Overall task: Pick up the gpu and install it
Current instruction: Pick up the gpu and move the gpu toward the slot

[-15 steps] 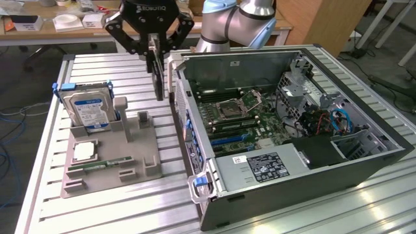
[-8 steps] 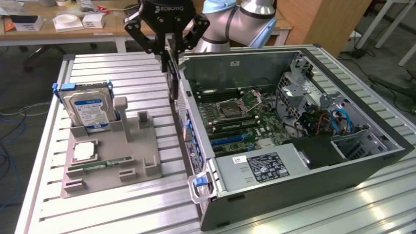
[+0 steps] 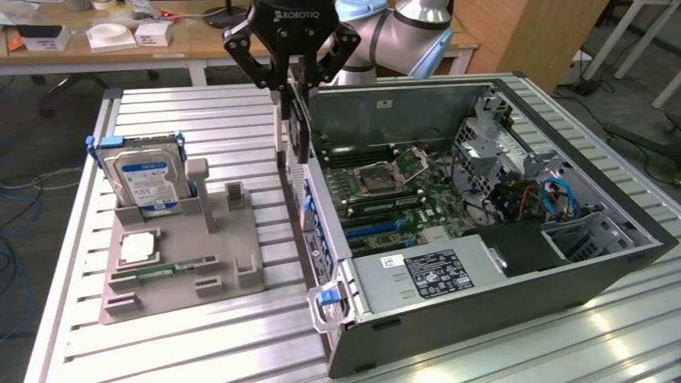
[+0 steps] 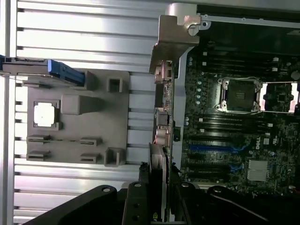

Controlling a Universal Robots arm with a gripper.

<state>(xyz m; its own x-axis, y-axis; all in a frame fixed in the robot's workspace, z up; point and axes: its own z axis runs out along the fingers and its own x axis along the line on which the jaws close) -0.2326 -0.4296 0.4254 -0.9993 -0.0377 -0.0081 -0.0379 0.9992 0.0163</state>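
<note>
My gripper [image 3: 292,83] is shut on the gpu [image 3: 290,132]. The card hangs edge-on and upright below the fingers, just above the near side wall of the open computer case [image 3: 596,271]. In the wrist view the gpu [image 4: 161,117] runs away from my gripper [image 4: 158,190], with its silver end bracket [image 4: 174,40] at the far end. It sits over the line between the case wall and the motherboard [image 4: 234,140]. The blue expansion slots [image 4: 213,149] lie just inside that wall. The motherboard [image 3: 399,195] lies flat on the case floor.
A grey fixture [image 3: 229,267] stands on the slatted table [image 3: 213,120] at the exterior view's left. It holds a hard drive [image 3: 147,177], a processor chip [image 3: 139,247] and a green memory stick [image 3: 165,271]. The case also holds a power supply [image 3: 426,275] and drive cages [image 3: 511,159].
</note>
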